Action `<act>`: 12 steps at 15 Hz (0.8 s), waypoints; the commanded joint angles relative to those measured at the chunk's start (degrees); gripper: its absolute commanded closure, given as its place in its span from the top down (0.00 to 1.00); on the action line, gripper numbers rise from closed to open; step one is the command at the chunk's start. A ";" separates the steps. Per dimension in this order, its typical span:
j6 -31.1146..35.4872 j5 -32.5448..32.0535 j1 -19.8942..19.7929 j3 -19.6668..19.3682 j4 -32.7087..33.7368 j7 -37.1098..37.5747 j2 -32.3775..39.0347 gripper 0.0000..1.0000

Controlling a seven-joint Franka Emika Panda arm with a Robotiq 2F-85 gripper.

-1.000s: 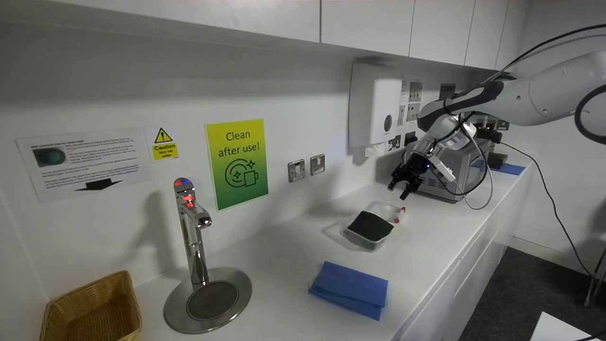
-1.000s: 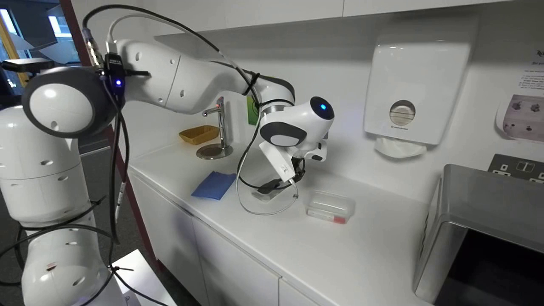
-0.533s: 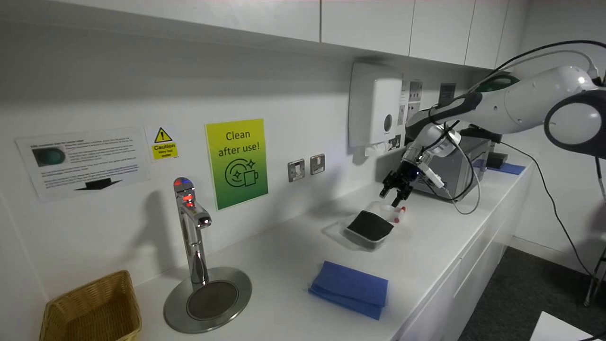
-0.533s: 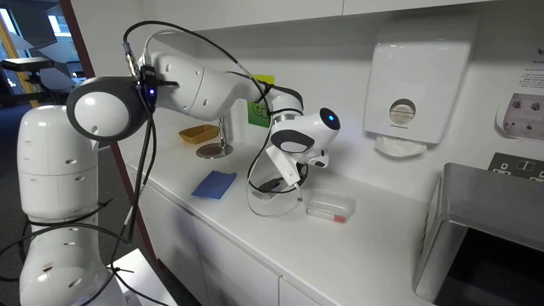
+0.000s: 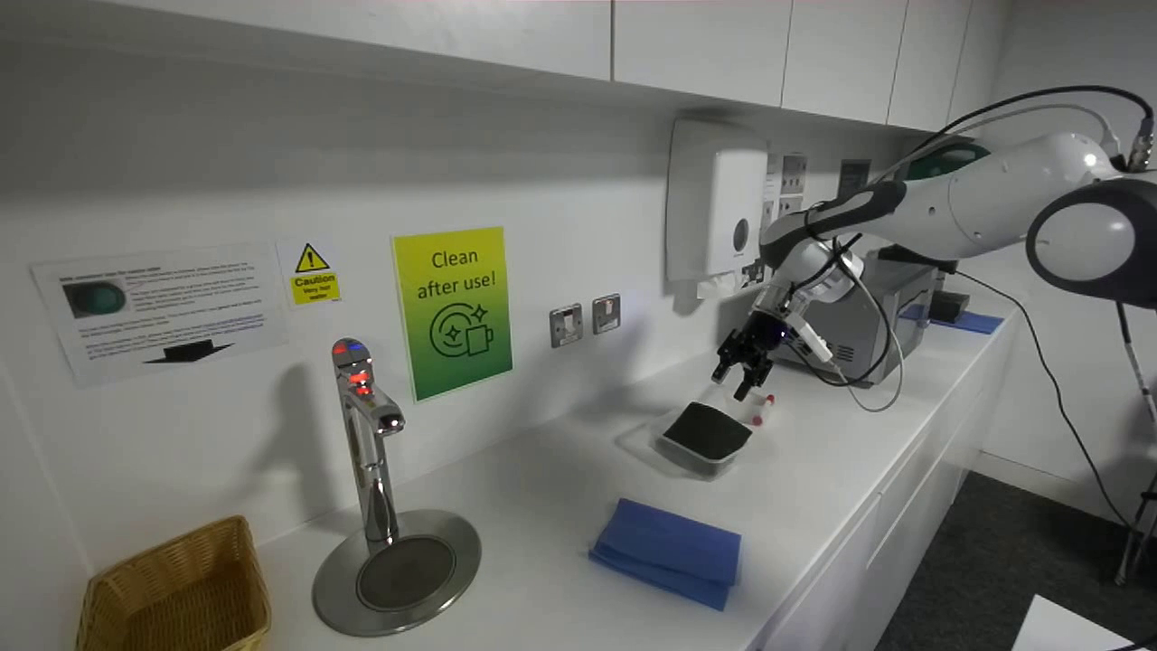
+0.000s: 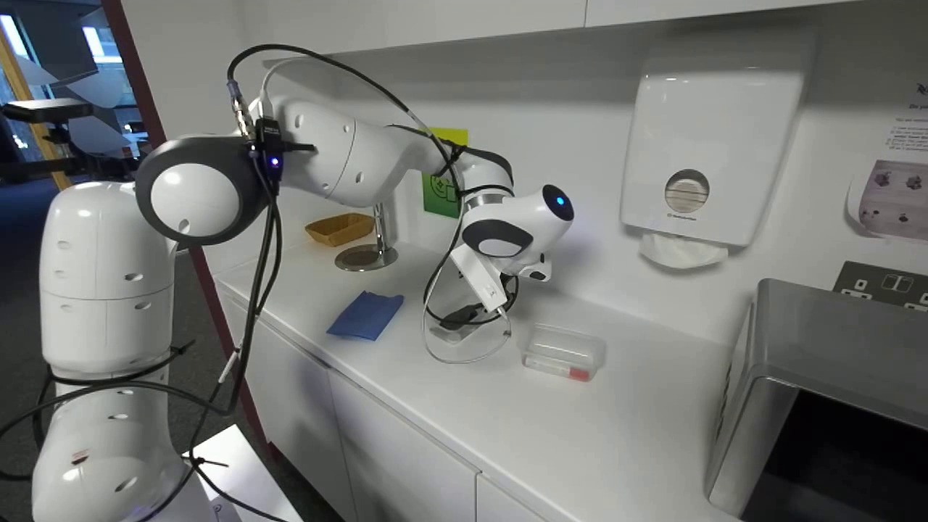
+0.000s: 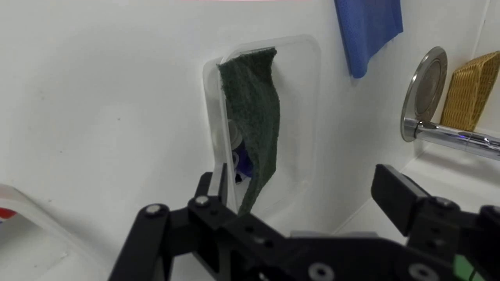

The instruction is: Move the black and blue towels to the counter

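Observation:
A dark green-black towel [image 5: 708, 431] lies folded over the clear container [image 5: 696, 466] on the white counter [image 5: 533, 506]. In the wrist view the dark towel [image 7: 254, 105] hangs over the container, with a white and blue item partly hidden beneath. A folded blue towel [image 5: 669, 551] lies flat on the counter, and it also shows in an exterior view [image 6: 366, 315] and at the top of the wrist view [image 7: 369, 31]. My gripper [image 5: 730, 384] is open and empty, above and just behind the dark towel. In the wrist view its fingers [image 7: 299, 175] are wide apart.
A second clear container [image 6: 564, 351] with a red-ended item stands beside the first. A grey microwave-like box [image 6: 819, 348] is along the counter. A chrome tap [image 5: 369, 443] and a wicker basket [image 5: 176, 588] are at the far end. A paper towel dispenser [image 5: 716, 199] hangs on the wall.
My gripper has moved down and towards the container with the dark towel. The arm's elbow has swung lower. The towels and containers have not moved.

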 commanded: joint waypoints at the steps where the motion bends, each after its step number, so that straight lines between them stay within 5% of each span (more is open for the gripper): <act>1: -3.09 1.39 -1.79 1.32 2.75 0.04 1.21 1.00; 12: -4.00 2.95 -1.99 3.04 5.20 0.07 4.61 1.00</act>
